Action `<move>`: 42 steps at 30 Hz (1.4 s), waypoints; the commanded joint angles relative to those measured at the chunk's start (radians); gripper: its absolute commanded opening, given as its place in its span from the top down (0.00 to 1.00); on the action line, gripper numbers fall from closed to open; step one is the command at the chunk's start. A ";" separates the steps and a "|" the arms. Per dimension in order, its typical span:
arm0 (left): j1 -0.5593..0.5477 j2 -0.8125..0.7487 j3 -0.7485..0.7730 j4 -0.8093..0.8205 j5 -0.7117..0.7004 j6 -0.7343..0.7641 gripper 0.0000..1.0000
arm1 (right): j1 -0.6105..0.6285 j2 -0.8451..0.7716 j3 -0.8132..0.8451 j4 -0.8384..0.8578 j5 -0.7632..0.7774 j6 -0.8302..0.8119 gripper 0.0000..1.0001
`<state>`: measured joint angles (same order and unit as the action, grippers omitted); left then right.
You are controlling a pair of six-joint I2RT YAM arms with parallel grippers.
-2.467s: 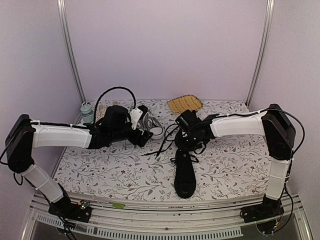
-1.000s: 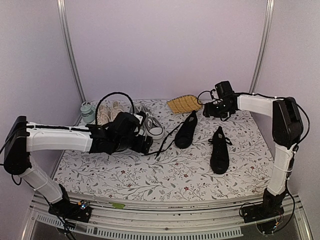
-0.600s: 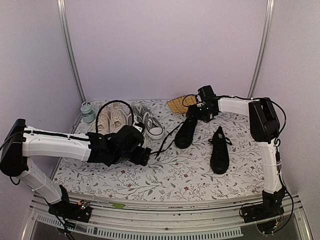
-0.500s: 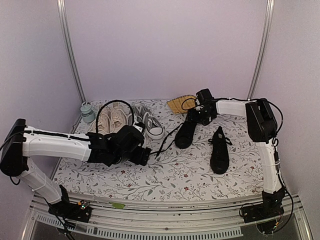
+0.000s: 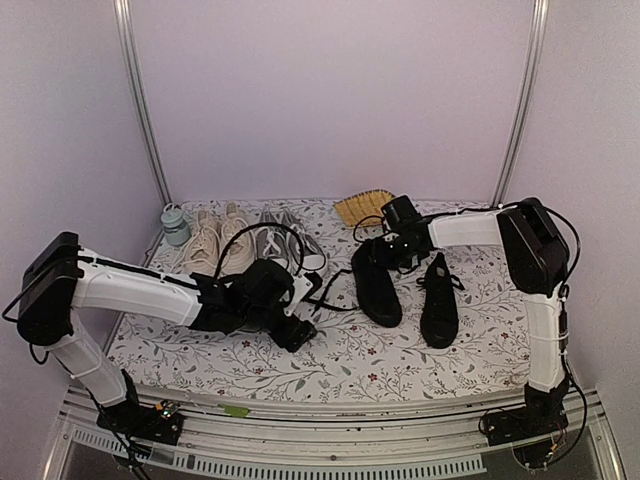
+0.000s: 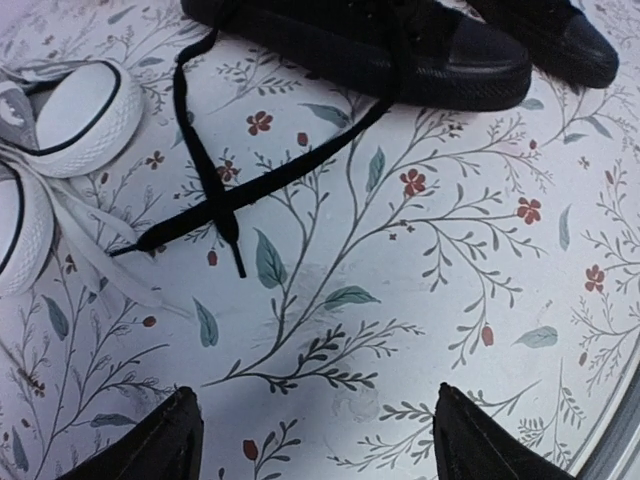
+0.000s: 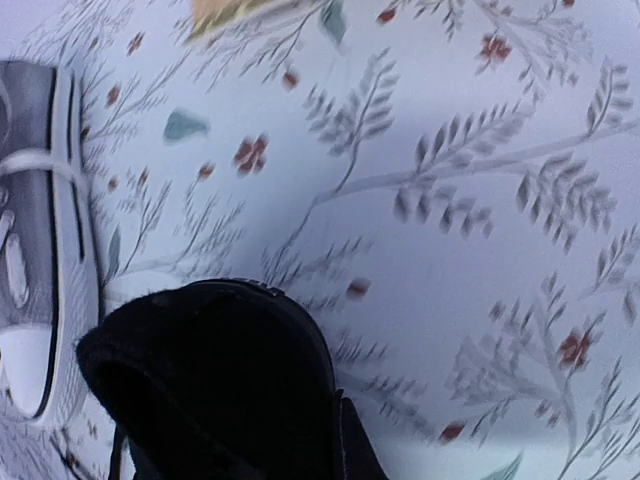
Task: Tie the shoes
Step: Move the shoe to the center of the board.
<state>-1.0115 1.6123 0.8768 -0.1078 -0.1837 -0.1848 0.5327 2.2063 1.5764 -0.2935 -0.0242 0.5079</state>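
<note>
L gripper (image 6: 318,440) released, nothing btwn tips, hovers just left of black shoe (image 5: 378,290), near its loose lace (image 6: 205,170). R gripper (image 5: 392,245) clenched at shoe's heel; grasp unclear.

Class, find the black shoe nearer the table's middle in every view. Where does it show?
Top external: black shoe just right of centre.
Left wrist: along the top edge, toe pointing right.
Right wrist: only its heel, bottom left.
Shared landmark: the grey pair with white toe caps, left of it.
</note>
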 commanded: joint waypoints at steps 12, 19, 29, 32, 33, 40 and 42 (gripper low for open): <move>0.104 0.125 0.027 0.038 0.293 0.351 0.04 | 0.231 -0.402 -0.472 0.019 0.145 0.286 0.99; 0.141 0.318 0.236 -0.110 0.350 0.389 0.04 | 0.234 -0.373 -0.445 -0.018 0.264 0.216 0.96; 0.162 0.340 0.354 -0.193 0.328 0.411 0.05 | 0.233 -0.408 -0.411 -0.020 0.249 0.127 0.47; 0.195 0.340 0.390 -0.189 0.404 0.354 0.11 | 0.233 -0.490 -0.427 -0.003 0.198 -0.022 0.47; 0.203 0.344 0.392 -0.174 0.415 0.332 0.13 | 0.233 -0.522 -0.443 0.018 0.156 -0.073 0.47; 0.222 0.491 0.483 -0.245 0.317 0.276 0.38 | 0.248 -0.664 -0.511 -0.027 -0.054 -0.385 0.46; 0.223 0.511 0.494 -0.268 0.307 0.286 0.40 | 0.260 -0.693 -0.520 -0.041 -0.076 -0.426 0.46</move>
<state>-0.7959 2.0674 1.3418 -0.2886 0.1612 0.1196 0.7731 1.5558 1.0946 -0.3031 -0.0044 0.2489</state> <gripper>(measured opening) 0.615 0.538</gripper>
